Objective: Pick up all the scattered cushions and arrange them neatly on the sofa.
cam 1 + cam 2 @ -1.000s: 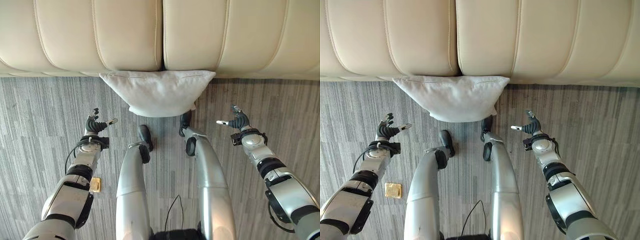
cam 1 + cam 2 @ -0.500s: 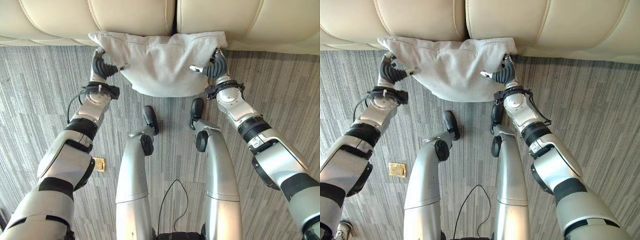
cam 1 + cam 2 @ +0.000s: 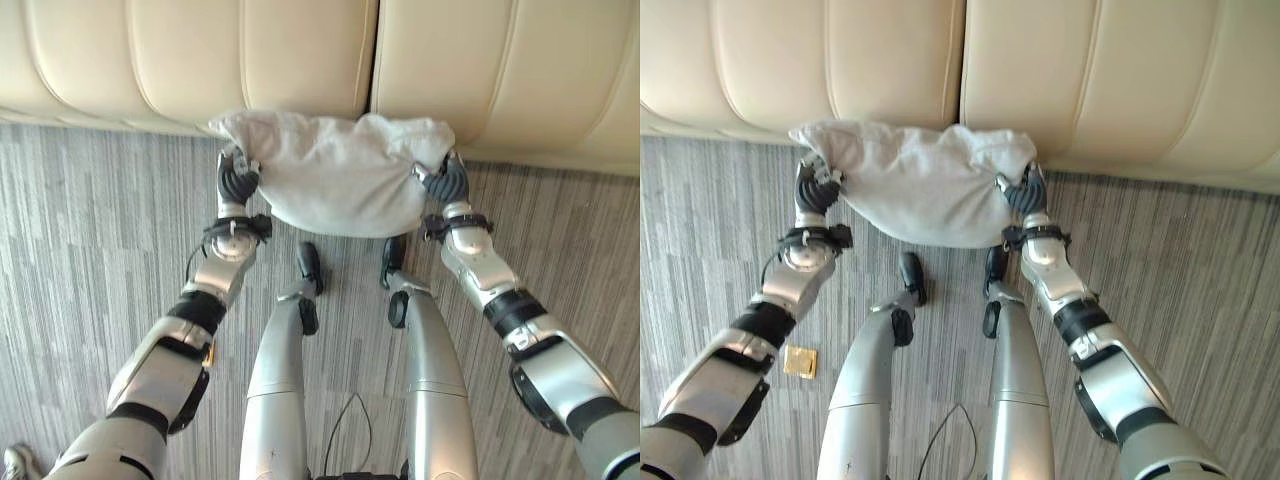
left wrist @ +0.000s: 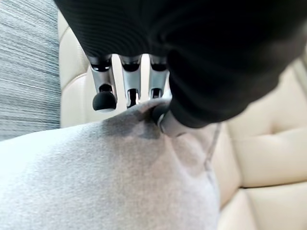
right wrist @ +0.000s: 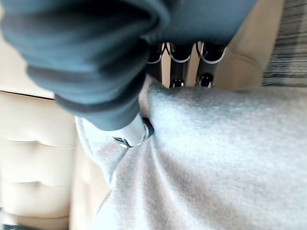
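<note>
A pale grey cushion (image 3: 335, 175) hangs bunched between my two hands, just in front of the cream sofa (image 3: 300, 60) and above the striped carpet. My left hand (image 3: 237, 182) pinches the cushion's left corner, thumb and fingers pressed into the cloth (image 4: 120, 163). At the right corner my right hand (image 3: 447, 182) is curled on the fabric (image 5: 216, 143) in the same way. The cushion's upper edge touches the front of the sofa seat.
The sofa seat (image 3: 890, 60) spans the whole far side, with a seam (image 3: 962, 60) between two seat pads. A small yellow square thing (image 3: 800, 361) lies on the grey striped carpet (image 3: 700, 250) at the left.
Both hands have closed inward on the cushion's corners and bunched it up; it now hangs lifted between them. The camera has also shifted.
</note>
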